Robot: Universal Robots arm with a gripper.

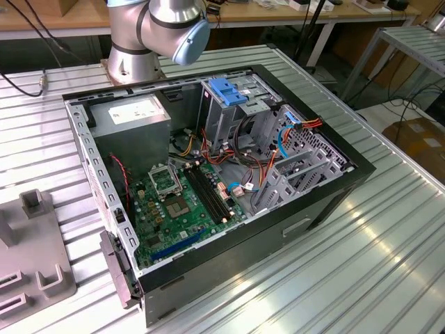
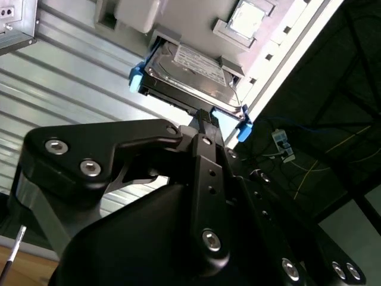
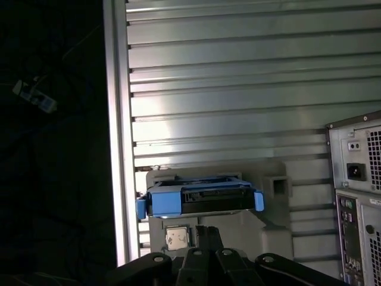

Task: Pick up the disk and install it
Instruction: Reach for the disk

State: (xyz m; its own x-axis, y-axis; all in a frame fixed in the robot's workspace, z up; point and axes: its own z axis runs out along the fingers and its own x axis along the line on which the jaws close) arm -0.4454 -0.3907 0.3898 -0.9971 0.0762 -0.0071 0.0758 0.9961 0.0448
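- Gripper aimed at the near edge of the disk, close to it; it is closed, holding nothing.
- Disk rests in a grey fixture on the ribbed table, probably so that its blue-framed edge faces the approach.

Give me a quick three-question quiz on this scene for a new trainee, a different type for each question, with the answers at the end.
1. True or false: the disk is already installed inside the open computer case.
2. Multiple choice: the plastic carrier framing the disk is A) red, B) blue, C) yellow.
3. Fill in the blank: the green board lying in the bottom of the open case is the ____.

Key:
1. False. In both wrist views, the disk rests on a grey fixture on the ribbed table, outside the case.
2. B.
3. Motherboard.
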